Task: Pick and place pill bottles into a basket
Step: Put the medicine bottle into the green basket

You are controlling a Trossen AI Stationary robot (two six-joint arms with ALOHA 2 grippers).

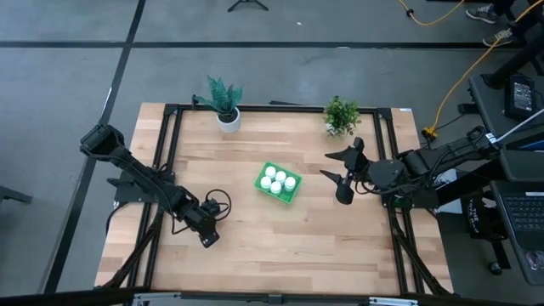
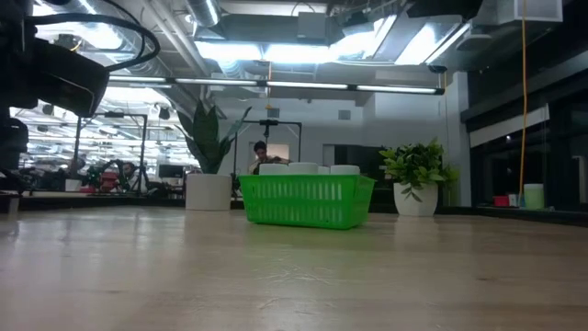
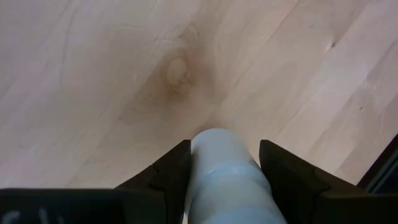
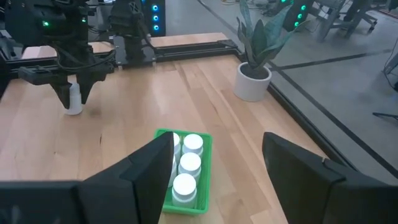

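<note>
The green basket (image 1: 292,194) stands at the table's middle and holds several white pill bottles (image 1: 276,180); it also shows in the low view (image 2: 308,204) and the right wrist view (image 4: 163,208). My left gripper (image 1: 208,237) is near the table's near left corner, shut on one more white pill bottle (image 3: 224,180), which also shows in the right wrist view (image 4: 74,102). My right gripper (image 1: 331,167) hangs wide open and empty to the right of the basket, its fingers pointing toward it. My left gripper pinches the pill bottle's round side wall (image 3: 198,177) between its two fingers (image 3: 168,177), one finger on each side. The fingers come from above, pointing down along the upright bottle. Whether the bottle's base (image 4: 74,112) stands on the table or hangs just above it, I cannot tell.
Two potted plants stand at the table's far edge: one in a white pot (image 1: 226,106) at the far left of middle, one (image 1: 341,116) at the far right. A dark frame (image 1: 170,153) runs along the table's edges. Bare wood lies between my left gripper and the basket.
</note>
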